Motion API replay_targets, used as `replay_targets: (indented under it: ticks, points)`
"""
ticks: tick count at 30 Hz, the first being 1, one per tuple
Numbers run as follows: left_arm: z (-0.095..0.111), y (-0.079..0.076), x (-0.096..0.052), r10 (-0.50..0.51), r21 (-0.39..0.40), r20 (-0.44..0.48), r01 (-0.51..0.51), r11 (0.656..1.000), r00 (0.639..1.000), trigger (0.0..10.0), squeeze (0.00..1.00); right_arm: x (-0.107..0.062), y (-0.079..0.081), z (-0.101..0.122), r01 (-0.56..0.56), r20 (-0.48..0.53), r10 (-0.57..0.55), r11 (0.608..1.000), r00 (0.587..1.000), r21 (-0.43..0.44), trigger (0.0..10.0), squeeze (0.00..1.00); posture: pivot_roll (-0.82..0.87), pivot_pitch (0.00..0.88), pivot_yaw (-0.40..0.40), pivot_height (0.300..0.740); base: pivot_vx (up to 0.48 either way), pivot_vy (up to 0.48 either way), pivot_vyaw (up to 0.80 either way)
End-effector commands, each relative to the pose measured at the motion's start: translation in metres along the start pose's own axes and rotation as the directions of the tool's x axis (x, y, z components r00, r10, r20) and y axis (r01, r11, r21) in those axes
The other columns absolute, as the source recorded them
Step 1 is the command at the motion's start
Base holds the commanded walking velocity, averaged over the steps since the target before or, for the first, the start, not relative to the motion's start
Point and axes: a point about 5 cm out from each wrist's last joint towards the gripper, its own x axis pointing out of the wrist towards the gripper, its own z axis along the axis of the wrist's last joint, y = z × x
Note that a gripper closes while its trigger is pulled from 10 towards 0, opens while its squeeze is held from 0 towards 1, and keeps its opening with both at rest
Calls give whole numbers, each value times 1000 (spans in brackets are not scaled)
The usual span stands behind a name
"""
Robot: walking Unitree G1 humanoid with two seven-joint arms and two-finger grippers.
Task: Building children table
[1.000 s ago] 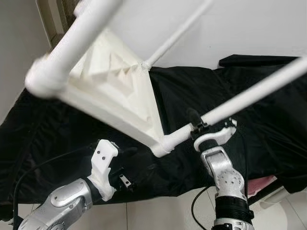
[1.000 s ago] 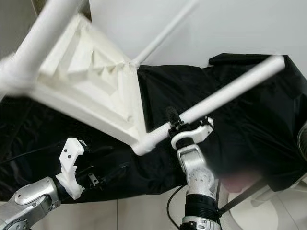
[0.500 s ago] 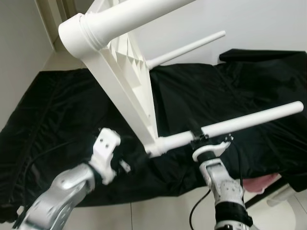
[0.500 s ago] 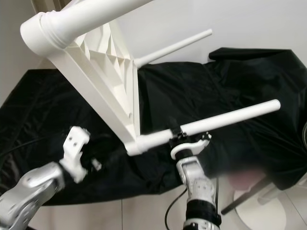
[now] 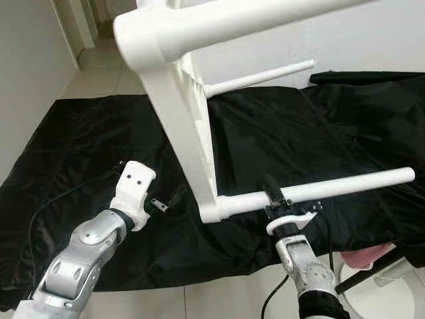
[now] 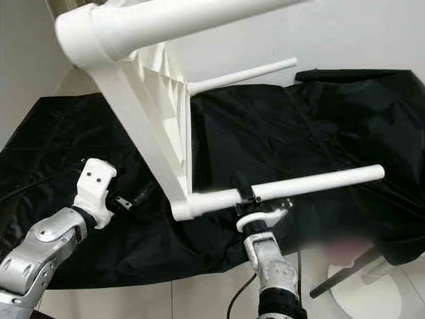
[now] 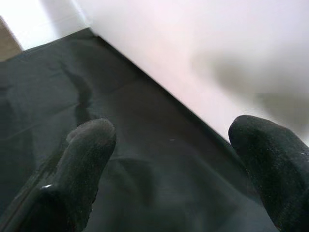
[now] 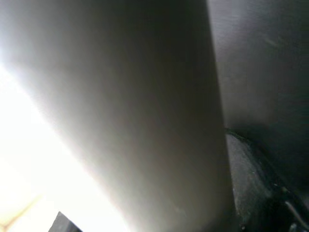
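The white children's table (image 5: 189, 133) stands tipped on its edge over a black cloth (image 5: 80, 146), its round legs pointing to my right. My right gripper (image 5: 273, 196) is shut on the lowest leg (image 5: 345, 185) close to its socket; in the right wrist view that leg (image 8: 120, 121) is pressed close against the camera. A second leg (image 5: 259, 76) juts out farther back, and a third leg (image 5: 232, 23) crosses near the camera. My left gripper (image 5: 166, 203) hovers open just left of the tabletop's lower corner. Its fingers (image 7: 82, 164) are spread with nothing between them.
The black cloth covers a work table ahead, with tiled floor (image 5: 199, 299) at its near edge. A grey wall (image 5: 26, 80) rises on the left. A white round base (image 5: 392, 292) and something pink (image 5: 362, 256) sit at the lower right.
The table has swung from a slanted tilt to standing on its edge, and the held leg now lies nearly level. My left gripper has drawn up beside the tabletop's lower corner.
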Motion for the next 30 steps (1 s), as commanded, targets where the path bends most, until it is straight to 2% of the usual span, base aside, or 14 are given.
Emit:
replay_targets:
  ticks: [1, 4, 6, 9, 10, 14, 15, 18, 20, 23, 24, 26, 27, 30]
  points:
    - [6, 14, 3, 221, 1, 5, -221, 975, 975, 10000, 0, -13, -19, -28, 86, -104, -78, 993, 992, 78, 10000, 0, 45, 61, 44, 740, 0, 0, 0]
    - [36, 16, 27, 351, -8, 83, -352, 936, 933, 10000, 0, -15, -20, -28, 80, -100, -69, 991, 993, 103, 10000, 0, 45, 64, 40, 740, 0, 0, 0]
    - [42, 16, 33, 372, -10, 98, -372, 928, 923, 10000, 0, -15, -21, -28, 89, -95, -79, 991, 992, 102, 10000, 0, 47, 63, 39, 740, 0, 0, 0]
    - [76, 19, 51, 442, 43, 158, -454, 890, 883, 10000, 0, -21, -25, -25, 134, -83, -128, 989, 988, 63, 10000, 0, 49, 63, 32, 740, 0, 0, 0]
    - [84, 20, 54, 454, 41, 173, -466, 884, 874, 10000, 0, -23, -26, -23, 146, -77, -142, 987, 987, 59, 10000, 0, 52, 65, 29, 740, 0, 0, 0]
    - [95, 21, 58, 460, 28, 189, -473, 881, 868, 10000, 0, -27, -26, -18, 151, -64, -147, 987, 987, 56, 10000, 0, 53, 65, 29, 740, 0, 0, 0]
    - [105, 19, 61, 449, 36, 215, -466, 884, 867, 10000, 0, -32, -22, -12, 138, -54, -135, 990, 989, 42, 10000, 1000, 46, 71, 30, 740, 0, 0, 0]
    - [112, 18, 64, 440, 44, 234, -462, 886, 867, 10000, 0, -36, -20, -8, 128, -48, -127, 991, 991, 30, 10000, 1000, 46, 71, 30, 740, 0, 0, 0]
    - [119, 13, 68, 418, 66, 252, -447, 892, 873, 10000, 0, -45, -15, -3, 120, -54, -118, 993, 991, 20, 10000, 1000, 48, 79, 25, 740, 0, 0, 0]
    - [121, 12, 69, 416, 72, 254, -446, 892, 873, 10000, 0, -49, -14, -2, 123, -60, -122, 992, 991, 8, 10000, 1000, 46, 82, 26, 740, 0, 0, 0]
    - [123, 10, 70, 425, 68, 253, -455, 888, 869, 10000, 0, -54, -11, -1, 115, -64, -115, 993, 991, 1, 10000, 678, 46, 82, 26, 740, 0, 0, 0]
    - [123, 10, 70, 425, 68, 253, -455, 888, 869, 10000, 0, -54, -11, -1, 115, -64, -115, 993, 991, 1, 10000, 678, 46, 82, 26, 740, 0, 0, 0]
    - [124, 10, 71, 433, 65, 254, -462, 885, 865, 10000, 0, -61, -8, 1, 113, -67, -113, 994, 991, -4, 10000, 0, 41, 89, 25, 740, 0, 0, 0]
    - [129, 12, 75, 450, 59, 257, -479, 876, 855, 10000, 0, -81, -6, 8, 134, -59, -135, 991, 989, -13, 10000, 0, 34, 93, 24, 740, 0, 0, 0]
